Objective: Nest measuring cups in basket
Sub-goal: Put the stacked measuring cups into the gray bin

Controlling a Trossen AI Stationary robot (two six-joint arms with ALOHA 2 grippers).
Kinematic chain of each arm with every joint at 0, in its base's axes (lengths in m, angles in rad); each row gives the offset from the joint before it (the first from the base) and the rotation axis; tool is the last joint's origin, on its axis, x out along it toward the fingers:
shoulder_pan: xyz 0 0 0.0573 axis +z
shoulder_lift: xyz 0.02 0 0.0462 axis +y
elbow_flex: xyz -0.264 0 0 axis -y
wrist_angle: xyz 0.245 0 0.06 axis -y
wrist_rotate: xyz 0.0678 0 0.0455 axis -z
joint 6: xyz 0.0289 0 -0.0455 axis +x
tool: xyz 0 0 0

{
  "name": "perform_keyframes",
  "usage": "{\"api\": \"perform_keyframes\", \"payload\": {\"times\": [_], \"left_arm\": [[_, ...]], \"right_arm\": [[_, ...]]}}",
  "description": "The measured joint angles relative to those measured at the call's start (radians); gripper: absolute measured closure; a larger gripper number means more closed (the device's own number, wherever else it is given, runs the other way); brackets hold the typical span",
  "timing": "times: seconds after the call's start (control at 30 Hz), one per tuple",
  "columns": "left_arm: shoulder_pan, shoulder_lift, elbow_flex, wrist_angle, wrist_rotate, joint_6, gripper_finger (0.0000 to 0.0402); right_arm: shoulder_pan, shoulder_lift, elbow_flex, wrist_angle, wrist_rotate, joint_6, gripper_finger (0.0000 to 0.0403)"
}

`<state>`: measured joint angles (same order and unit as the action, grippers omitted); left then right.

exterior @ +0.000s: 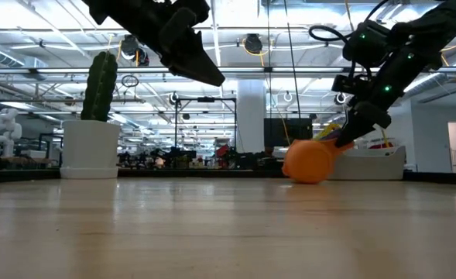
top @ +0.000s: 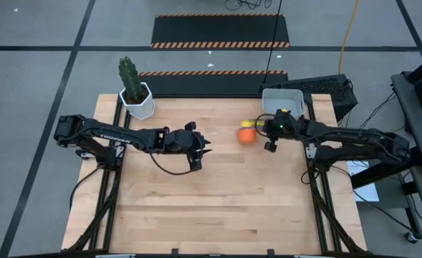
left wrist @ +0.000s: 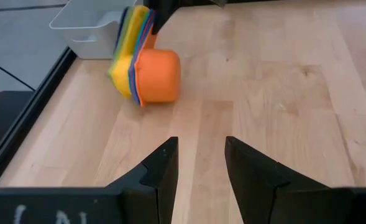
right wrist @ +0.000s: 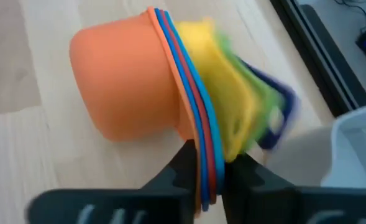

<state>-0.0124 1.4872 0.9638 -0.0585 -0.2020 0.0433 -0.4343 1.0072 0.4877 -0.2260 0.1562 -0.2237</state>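
While cups lie nested by table's point(top: 218, 201) far-right corner | R gripper point(right wrist: 210, 171) pinching stacked handles point(right wrist: 204, 140) of measuring cups point(top: 248, 134) | L gripper point(left wrist: 200, 163) jaws spread, mid-table, holding nothing | basket point(top: 282, 101) just beyond

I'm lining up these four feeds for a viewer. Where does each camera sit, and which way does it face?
High: overhead, straight down on the table; both arms show.
Low: tabletop height, level across; right gripper at the measuring cups, left gripper raised.
Left wrist: past its open fingers toward the cups and basket.
Right wrist: close up, jaws pinching the stack's handles.
All four share the orange stack.
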Motion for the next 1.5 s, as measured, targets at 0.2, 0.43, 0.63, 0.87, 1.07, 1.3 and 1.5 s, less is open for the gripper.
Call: {"api": "perform_keyframes", "payload": {"times": [0.2, 0.43, 0.63, 0.87, 1.07, 1.3, 1.5], "left_arm": [[0.002, 0.000, 0.000, -0.014, 0.000, 0.000, 0.0266], [0.012, 0.000, 0.000, -0.016, 0.000, 0.000, 0.0266], [0.012, 0.000, 0.000, -0.018, -0.001, 0.005, 0.0266], [0.013, 0.000, 0.000, -0.016, -0.005, 0.027, 0.0266], [0.026, 0.000, 0.000, -0.004, -0.006, 0.033, 0.0266], [0.043, 0.000, 0.000, 0.009, -0.006, 0.034, 0.0266], [0.044, 0.000, 0.000, 0.010, -0.006, 0.042, 0.0266]], "right_arm": [[-0.005, -0.005, 0.001, -0.026, 0.000, -0.025, 0.0382], [-0.005, -0.004, 0.001, -0.029, 0.001, -0.036, 0.0382], [-0.002, -0.038, -0.001, -0.024, 0.034, -0.058, 0.0382], [-0.002, -0.173, -0.001, -0.015, 0.223, -0.111, 0.0382], [0.038, -0.250, -0.001, 0.004, 0.513, -0.222, 0.0382], [0.070, -0.255, 0.000, 0.026, 0.848, -0.407, 0.0382], [0.031, -0.187, -0.025, 0.027, 0.855, -0.457, 0.0382]]}}
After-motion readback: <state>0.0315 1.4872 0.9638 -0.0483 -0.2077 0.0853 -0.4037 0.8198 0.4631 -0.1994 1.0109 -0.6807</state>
